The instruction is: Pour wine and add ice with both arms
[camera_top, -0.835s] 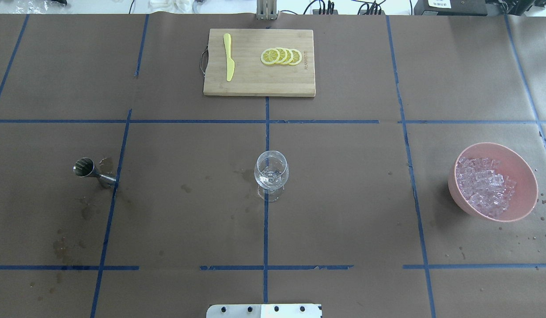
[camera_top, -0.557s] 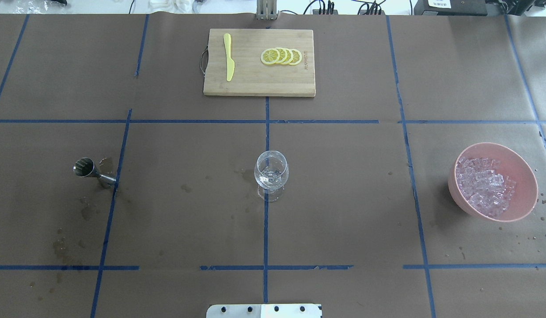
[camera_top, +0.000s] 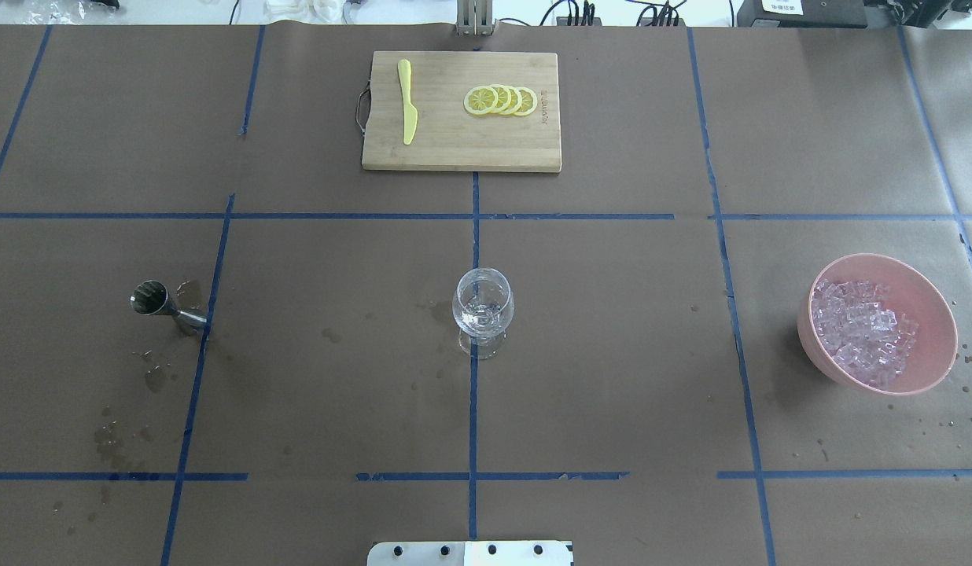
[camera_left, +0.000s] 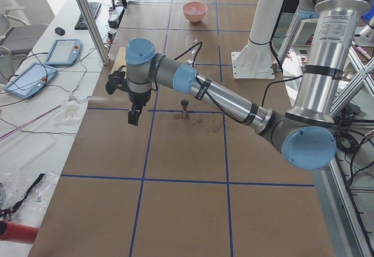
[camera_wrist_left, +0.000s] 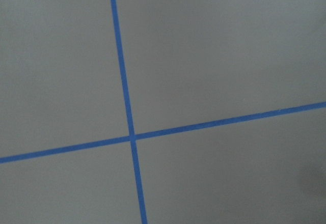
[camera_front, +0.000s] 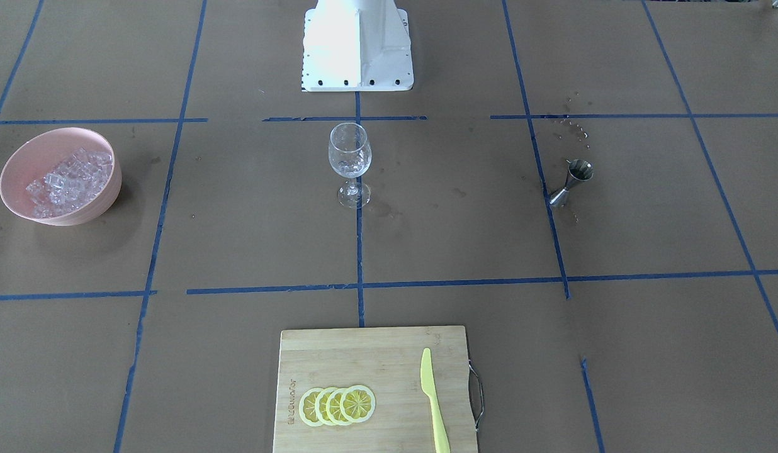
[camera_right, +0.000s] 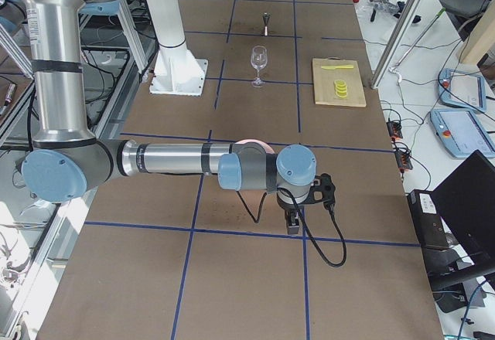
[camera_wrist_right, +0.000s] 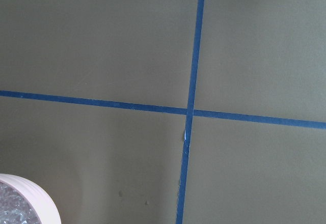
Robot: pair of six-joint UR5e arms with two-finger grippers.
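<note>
A clear wine glass [camera_top: 484, 306] stands upright at the table's middle, with a little clear content in the bowl. A steel jigger [camera_top: 157, 303] stands to its left beside damp stains. A pink bowl [camera_top: 930, 310] at the right holds the ice [camera_top: 863, 330], many small clear cubes. Neither gripper shows in the overhead or front-facing views. The left gripper [camera_left: 134, 117] hangs over the table's left end, away from the jigger [camera_left: 184, 108]; I cannot tell its state. The right gripper [camera_right: 293, 222] hangs just beyond the bowl [camera_right: 251, 144]; I cannot tell its state.
A bamboo cutting board [camera_top: 454, 149] at the table's far edge carries a yellow knife [camera_top: 407, 102] and several lemon slices [camera_top: 500, 100]. The white robot base [camera_front: 357, 44] sits at the near edge. Blue tape lines cross the brown table cover.
</note>
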